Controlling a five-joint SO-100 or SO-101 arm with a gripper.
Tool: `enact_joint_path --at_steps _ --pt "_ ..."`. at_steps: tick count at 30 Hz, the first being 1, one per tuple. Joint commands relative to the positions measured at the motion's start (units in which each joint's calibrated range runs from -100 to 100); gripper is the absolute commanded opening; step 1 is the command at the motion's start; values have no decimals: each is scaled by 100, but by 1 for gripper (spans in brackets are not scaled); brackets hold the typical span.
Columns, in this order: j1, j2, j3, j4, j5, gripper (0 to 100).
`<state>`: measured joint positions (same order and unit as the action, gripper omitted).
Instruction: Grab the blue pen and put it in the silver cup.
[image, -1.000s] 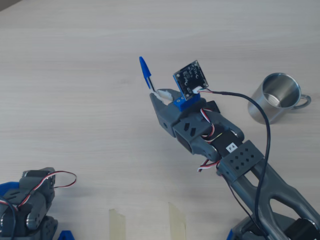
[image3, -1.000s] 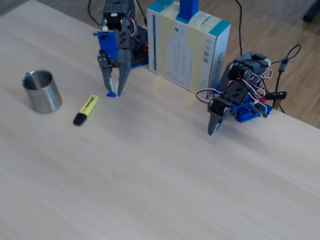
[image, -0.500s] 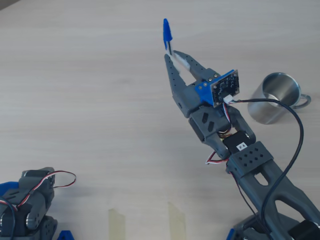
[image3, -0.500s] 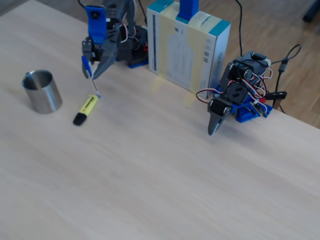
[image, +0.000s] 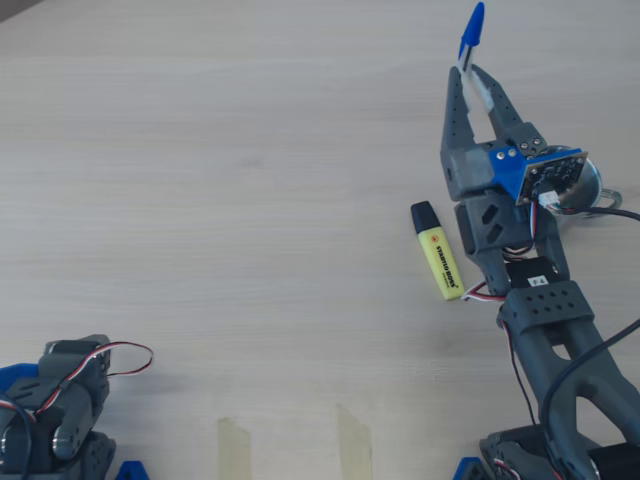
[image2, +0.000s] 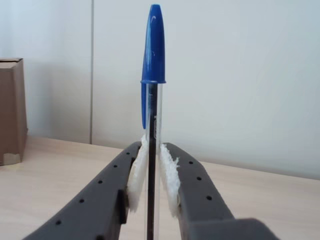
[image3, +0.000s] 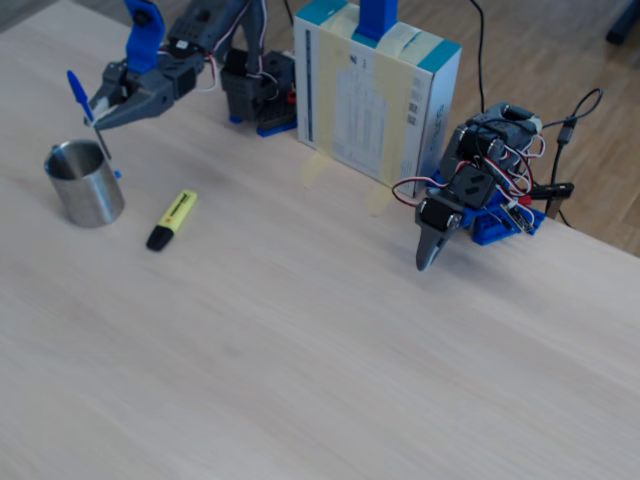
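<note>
Half done: end effector (image3: 98, 112) clamps the blue pen (image3: 90, 122), lifted clear, beside the silver cup (image3: 85, 186) rim; lowering in and release remain.

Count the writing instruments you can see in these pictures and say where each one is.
2. The blue pen is held upright in the gripper, near the silver cup. The yellow highlighter lies flat on the table beside the cup. None seems hidden.

Yellow highlighter (image3: 172, 219) lying on the wooden table (image3: 300, 340); taped box (image3: 375, 90) standing behind
</note>
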<state>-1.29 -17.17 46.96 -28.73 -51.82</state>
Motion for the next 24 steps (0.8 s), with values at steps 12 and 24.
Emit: enact_joint_path --at_steps 12,24 --pt "1430 354 -292 -117 -25 2" --pt "1927 1194 -1018 -117 17 2"
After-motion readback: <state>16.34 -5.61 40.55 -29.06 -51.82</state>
